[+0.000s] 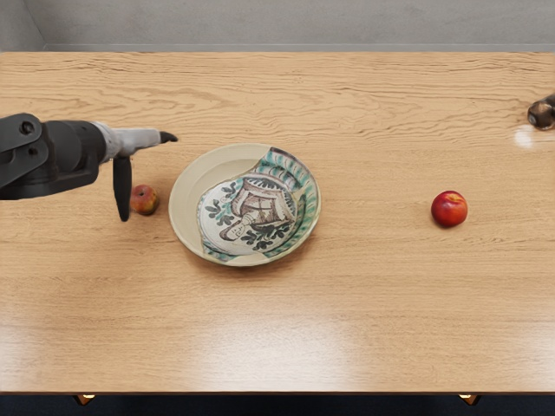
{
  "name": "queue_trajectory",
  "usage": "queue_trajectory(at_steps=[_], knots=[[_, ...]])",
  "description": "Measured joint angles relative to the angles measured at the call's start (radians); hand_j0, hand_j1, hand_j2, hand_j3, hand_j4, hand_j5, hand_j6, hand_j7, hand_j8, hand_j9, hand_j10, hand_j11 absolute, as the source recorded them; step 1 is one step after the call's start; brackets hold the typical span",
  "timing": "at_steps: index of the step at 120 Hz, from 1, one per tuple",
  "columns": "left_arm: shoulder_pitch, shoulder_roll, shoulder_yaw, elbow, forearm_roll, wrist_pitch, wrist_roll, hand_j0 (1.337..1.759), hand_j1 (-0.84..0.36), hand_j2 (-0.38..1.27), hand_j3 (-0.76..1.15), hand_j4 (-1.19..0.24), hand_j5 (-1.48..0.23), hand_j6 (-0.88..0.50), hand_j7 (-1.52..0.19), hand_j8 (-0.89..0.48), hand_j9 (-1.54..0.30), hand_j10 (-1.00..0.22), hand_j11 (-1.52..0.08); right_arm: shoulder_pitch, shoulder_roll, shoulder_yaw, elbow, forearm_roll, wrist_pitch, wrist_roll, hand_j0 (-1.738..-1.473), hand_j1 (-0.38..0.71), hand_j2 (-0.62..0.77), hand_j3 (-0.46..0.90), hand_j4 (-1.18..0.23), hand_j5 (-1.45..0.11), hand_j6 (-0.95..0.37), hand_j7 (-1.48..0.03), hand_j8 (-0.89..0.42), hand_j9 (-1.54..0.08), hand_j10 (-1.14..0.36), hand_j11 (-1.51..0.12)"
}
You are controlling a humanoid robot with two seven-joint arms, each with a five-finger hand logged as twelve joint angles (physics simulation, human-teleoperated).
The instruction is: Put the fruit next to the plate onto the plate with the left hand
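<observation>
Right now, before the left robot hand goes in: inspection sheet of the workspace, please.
Surface: wooden table, no spills seen.
Job's things: small reddish fruit close beside the left rim of the painted plate, not on it.
Clutter: red fruit well to the plate's right.
Grippers: left robot hand open, holding nothing, next to the small fruit; right robot hand at the right edge, mostly cut off.
Cables: nothing seen.
Surroundings: grey wall behind the table.
</observation>
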Motion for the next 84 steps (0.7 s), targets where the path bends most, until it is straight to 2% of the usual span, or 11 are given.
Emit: queue_trajectory(at_steps=[17, 48, 58, 68, 84], knots=[[0.006, 0.013, 0.01, -0.044, 0.022, 0.027, 0.0, 1.658, 0.31, 0.01, 0.0, -0.04, -0.05, -0.04, -0.05, -0.04, -0.05, -0.04, -0.05, 0.0, 0.0, 0.0, 0.0, 0.0, 0.0, 0.0, -1.658, -0.35, 0.0, 0.0, 0.0, 0.0, 0.0, 0.0, 0.0, 0.0, 0.0, 0.0], [0.033, 0.01, 0.03, -0.05, 0.067, 0.063, 0.0, 1.658, 0.3, 0.01, 0.0, -0.05, -0.06, -0.05, -0.06, -0.05, -0.06, -0.05, -0.06, 0.0, 0.0, 0.0, 0.0, 0.0, 0.0, 0.0, -1.658, -0.35, 0.0, 0.0, 0.0, 0.0, 0.0, 0.0, 0.0, 0.0, 0.0, 0.0], [0.033, 0.008, 0.031, -0.047, 0.071, 0.068, 0.0, 1.658, 0.28, 0.01, 0.0, -0.06, -0.07, -0.06, -0.07, -0.06, -0.07, -0.06, -0.07, 0.0, 0.0, 0.0, 0.0, 0.0, 0.0, 0.0, -1.658, -0.35, 0.0, 0.0, 0.0, 0.0, 0.0, 0.0, 0.0, 0.0, 0.0, 0.0], [0.054, -0.045, 0.032, -0.027, 0.091, 0.081, 0.0, 1.658, 0.26, 0.02, 0.0, -0.08, -0.1, -0.08, -0.1, -0.08, -0.1, -0.08, -0.1, 0.0, 0.0, 0.0, 0.0, 0.0, 0.0, 0.0, -1.658, -0.35, 0.0, 0.0, 0.0, 0.0, 0.0, 0.0, 0.0, 0.0, 0.0, 0.0], [0.074, -0.044, 0.033, -0.001, 0.117, 0.1, 0.0, 1.658, 0.17, 0.03, 0.0, -0.16, -0.2, -0.16, -0.2, -0.16, -0.2, -0.16, -0.2, 0.0, 0.0, 0.0, 0.0, 0.0, 0.0, 0.0, -1.658, -0.35, 0.0, 0.0, 0.0, 0.0, 0.0, 0.0, 0.0, 0.0, 0.0, 0.0]])
